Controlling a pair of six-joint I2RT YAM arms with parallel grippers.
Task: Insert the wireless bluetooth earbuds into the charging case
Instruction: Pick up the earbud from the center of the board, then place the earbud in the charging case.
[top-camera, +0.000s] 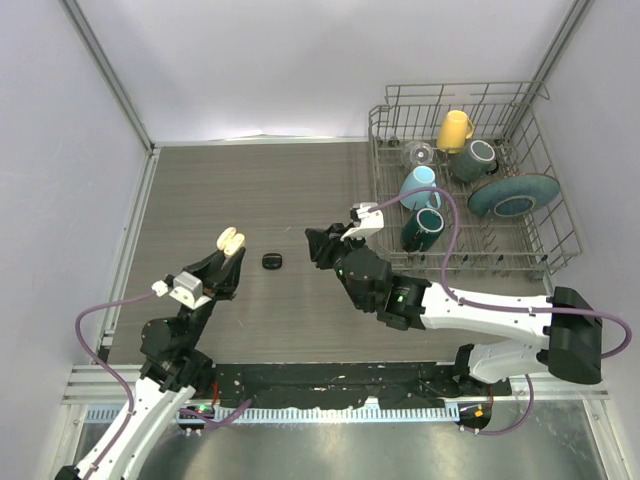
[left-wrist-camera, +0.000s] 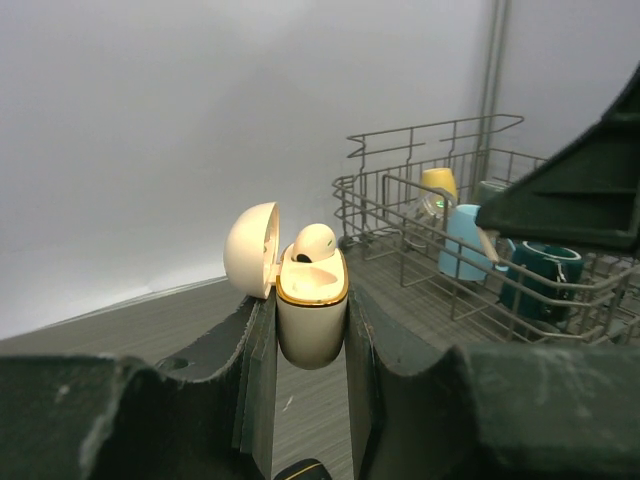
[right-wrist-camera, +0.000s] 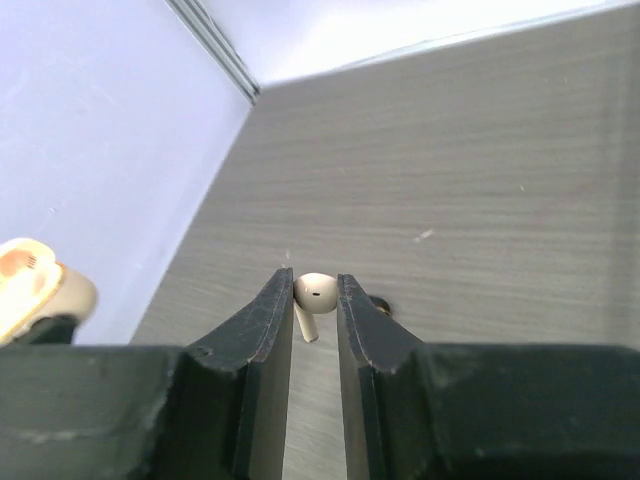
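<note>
Left hand (left-wrist-camera: 311, 350) gripping open charging case (left-wrist-camera: 312, 300), one earbud (left-wrist-camera: 314, 242) seated. Right hand (right-wrist-camera: 315, 300) pinching second earbud (right-wrist-camera: 316, 290), not yet inserted.

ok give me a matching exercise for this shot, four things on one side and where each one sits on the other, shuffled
Things:
1. open cream charging case
2. loose cream earbud
3. small black item
4. yellow mug

Places:
a. in the dish rack
b. gripped in the left pincer
c. lying on the table between the two arms
d. pinched in the right pincer

Pairs: 1-b, 2-d, 3-c, 4-a
</note>
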